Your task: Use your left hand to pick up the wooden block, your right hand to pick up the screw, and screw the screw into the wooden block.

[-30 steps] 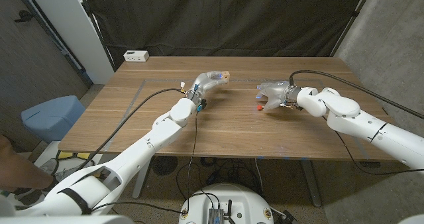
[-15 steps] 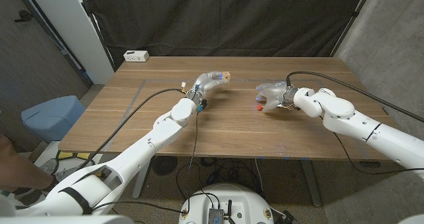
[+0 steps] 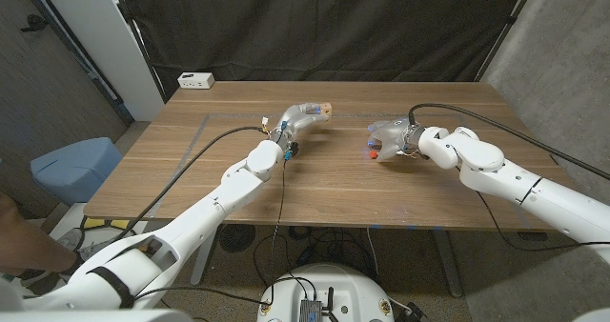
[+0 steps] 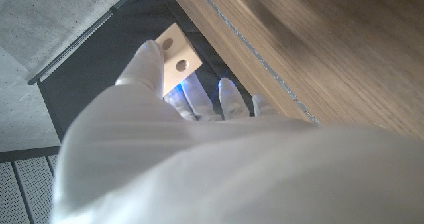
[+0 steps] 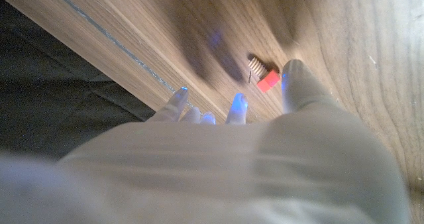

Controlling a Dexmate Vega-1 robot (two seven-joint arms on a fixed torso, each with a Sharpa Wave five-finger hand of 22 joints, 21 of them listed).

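Note:
My left hand (image 3: 303, 115) is raised over the table's far middle and pinches the wooden block (image 3: 325, 109) at its fingertips. In the left wrist view the pale block (image 4: 175, 55) sticks out past the fingers (image 4: 147, 65) and shows two round holes. To its right, my right hand (image 3: 389, 135) hovers just above the wood with the red-headed screw (image 3: 371, 148) at its fingertips. In the right wrist view the screw (image 5: 263, 77) sits against the thumb tip (image 5: 295, 78), threads pointing away. A gap of bare wood separates block and screw.
A white power strip (image 3: 195, 79) lies at the table's (image 3: 324, 184) back left corner. A blue bin (image 3: 76, 165) stands on the floor left of the table. A person's hand (image 3: 19, 244) shows at the lower left edge. Black curtains hang behind.
My right hand has barely moved, the screw staying where it was. The left hand and block have stayed put.

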